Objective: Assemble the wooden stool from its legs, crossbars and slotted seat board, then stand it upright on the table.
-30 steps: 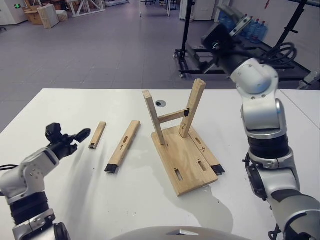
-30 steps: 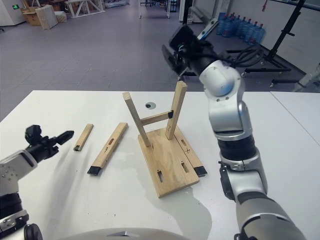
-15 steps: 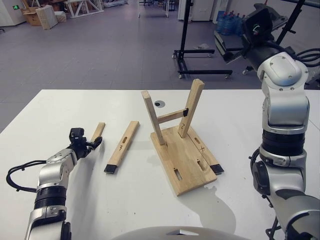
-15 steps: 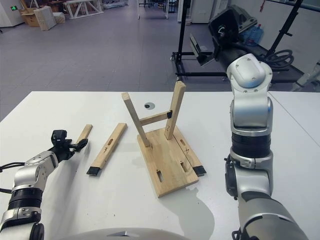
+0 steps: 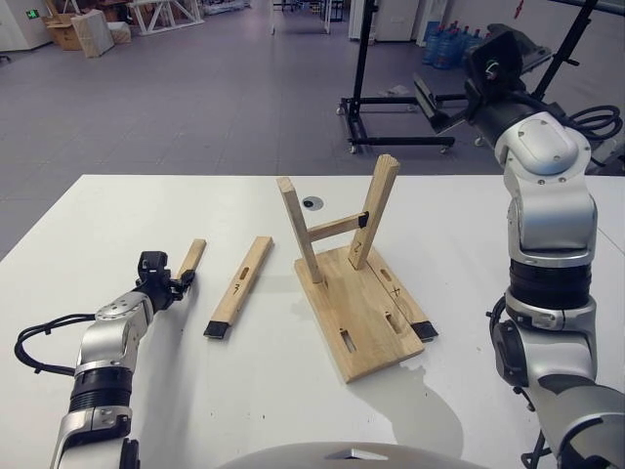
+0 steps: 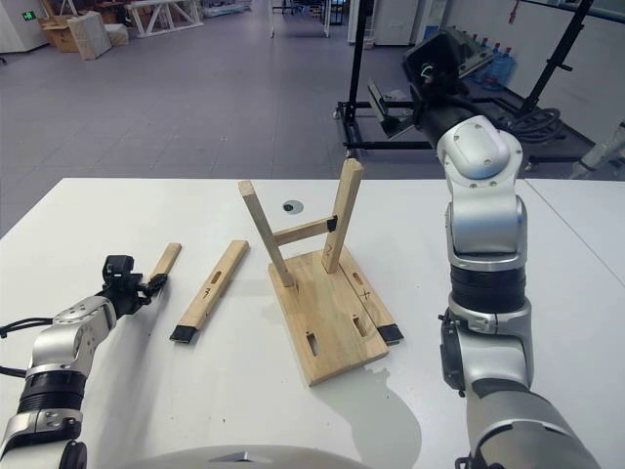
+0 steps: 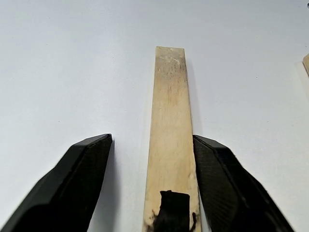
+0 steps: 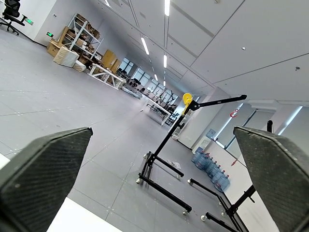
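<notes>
The slotted seat board (image 5: 366, 318) lies flat on the white table (image 5: 107, 210). Two legs (image 5: 298, 230) (image 5: 377, 207) stand in its far slots, joined by a crossbar (image 5: 337, 228). Another leg (image 5: 411, 311) lies along the board's right edge, and a loose leg (image 5: 240, 283) lies to its left. A short crossbar (image 5: 191, 260) rests further left. My left gripper (image 5: 174, 284) is low at that crossbar's near end, open, with its fingers (image 7: 87, 169) on either side of the crossbar (image 7: 170, 125). My right gripper (image 5: 444, 98) is raised high behind the table, open and holding nothing (image 8: 164, 159).
A round grommet hole (image 5: 312, 202) sits in the table behind the stool parts. Black metal stands (image 5: 376, 93) and water bottles are on the floor beyond the far edge. Bare table surface spreads in front of the board and to its right.
My left gripper has dropped to the table and moved right, up to the short crossbar's near end. My right arm has swung its gripper to the right, away from the standing legs.
</notes>
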